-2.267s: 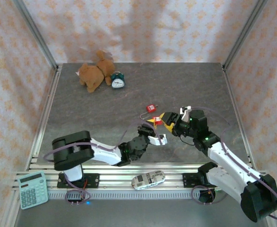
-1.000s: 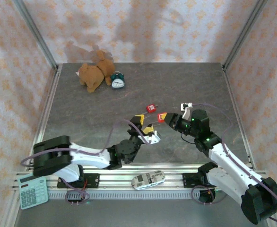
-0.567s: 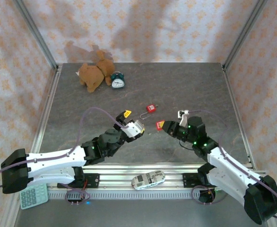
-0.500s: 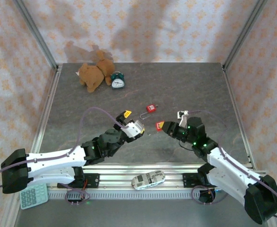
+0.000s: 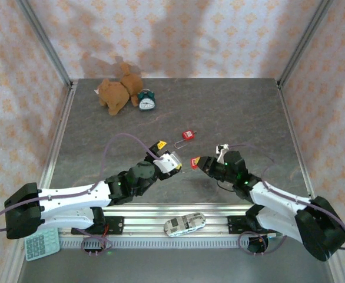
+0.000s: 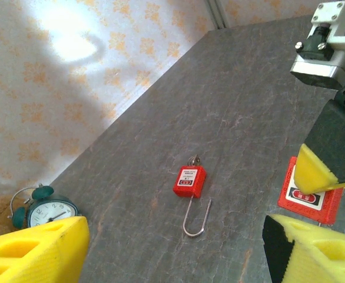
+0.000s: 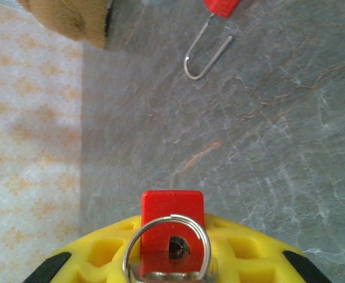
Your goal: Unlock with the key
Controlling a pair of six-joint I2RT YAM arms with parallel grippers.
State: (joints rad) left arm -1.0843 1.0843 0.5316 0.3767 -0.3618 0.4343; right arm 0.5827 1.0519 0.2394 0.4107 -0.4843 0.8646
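1. Mid-counter, a red lock lies flat on the grey counter, a little beyond both end effectors.
2. Its shackle trails out toward the arms: one leg runs into the body, and the other leg's tip stands free of it.
3. Left end effector hangs near the lock, on its near-left side, with the yellow fingers spread wide.
4. From the left wrist, the lock sits framed between those two fingers, beyond their tips and touching neither.
5. Right end effector is just beside the left one, on its right, pinched narrow on a second red lock.
6. This second lock's red body pokes out past the yellow pads, with a metal ring at its end.
7. The two locks are apart, with the held one on the near side and bare counter between them.
8. Back left, a brown plush lies with a small clock just beside it, both well apart from the lock.
9. At the near edge, a toy car rests on the rail between the arm bases, and a calculator lies at the left corner.
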